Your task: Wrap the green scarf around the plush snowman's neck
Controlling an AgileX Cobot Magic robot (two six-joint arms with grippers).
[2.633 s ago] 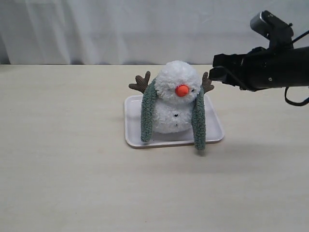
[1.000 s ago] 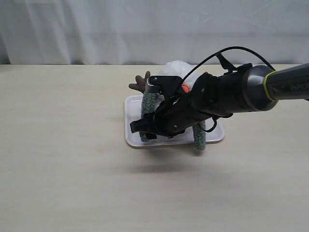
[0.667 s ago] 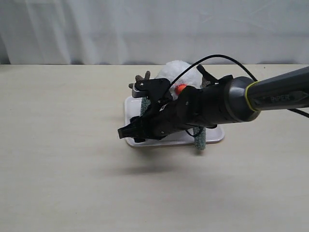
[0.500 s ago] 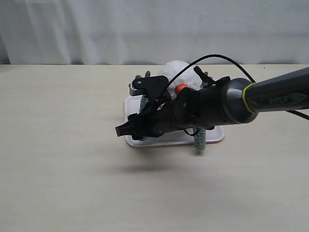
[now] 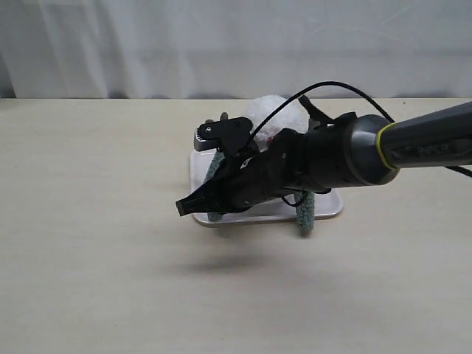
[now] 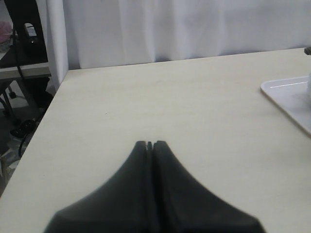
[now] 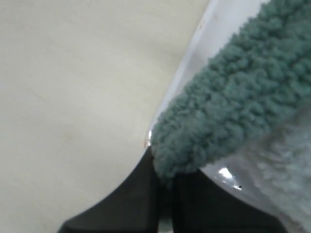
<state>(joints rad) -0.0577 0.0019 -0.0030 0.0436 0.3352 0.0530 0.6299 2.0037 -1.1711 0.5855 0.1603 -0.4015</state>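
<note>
The plush snowman (image 5: 274, 112) stands on a white tray (image 5: 329, 203), mostly hidden behind my right arm; its orange nose and neck are covered. The green scarf (image 5: 304, 212) hangs down its right side to the tray's front edge. My right gripper (image 5: 185, 207) reaches across in front of the snowman to the tray's front left corner and is shut on the scarf's other end. In the right wrist view this fuzzy scarf (image 7: 228, 111) end sits pinched in the gripper (image 7: 165, 175) over the tray (image 7: 204, 43) rim. The left gripper (image 6: 149, 143) is shut on nothing above bare table.
The tray (image 6: 286, 97) corner shows at the edge of the left wrist view. A white curtain hangs behind the table. A black cable loops above my right arm. Beige tabletop lies around the tray.
My right arm swung in from the right, crossed in front of the snowman and came down on the scarf's left end. Its gripper has since closed on the scarf.
</note>
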